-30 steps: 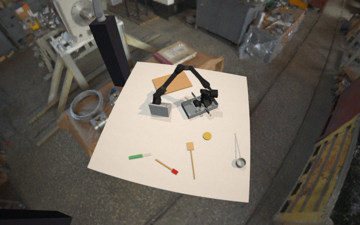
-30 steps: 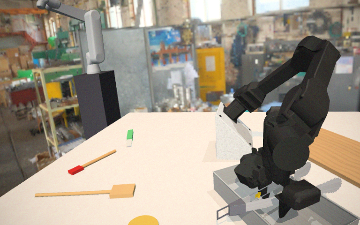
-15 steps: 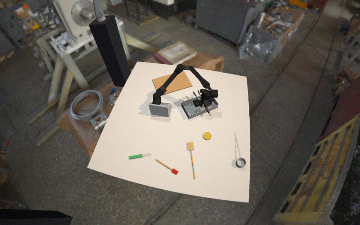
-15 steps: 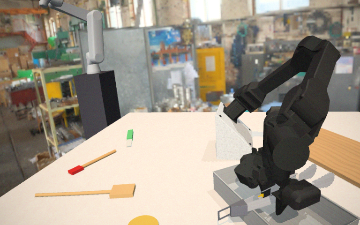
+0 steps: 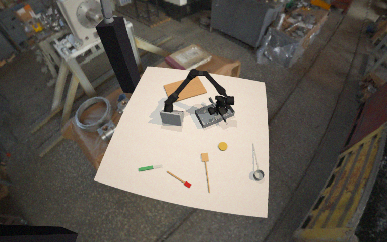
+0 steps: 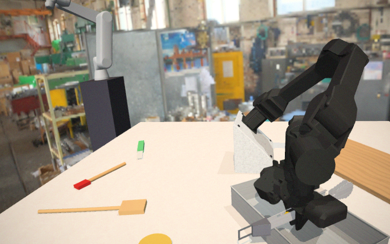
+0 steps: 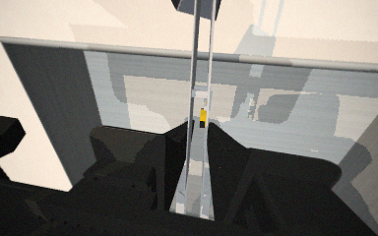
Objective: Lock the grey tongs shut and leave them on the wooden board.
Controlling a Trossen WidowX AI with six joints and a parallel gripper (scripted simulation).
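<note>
The grey tongs [image 5: 210,100] [image 6: 261,227] [image 7: 196,64] lie roughly level across the roasting tin [image 5: 212,122] [image 6: 244,203] [image 7: 44,108], the hinge block and wire loop over one long wall and the scalloped tips beyond the other. My gripper [image 5: 218,113] [image 6: 297,223] [image 7: 201,125] is down at the tin, shut on the tongs. Its fingertips press both arms, which stand close together and nearly parallel in the wrist view. A small yellow piece [image 7: 203,116] shows between the arms. The lock inside the hinge is hidden. The wooden board [image 5: 196,88] [image 6: 367,166] bears no tongs.
My base stands on a grey wedge [image 5: 172,118] [image 6: 248,152] beside the tin. A yellow disc [image 5: 222,145], a wooden turner [image 5: 204,157], a red-headed tool [image 5: 187,184], a green-handled tool [image 5: 145,168] and a ladle [image 5: 258,174] lie away from the tin.
</note>
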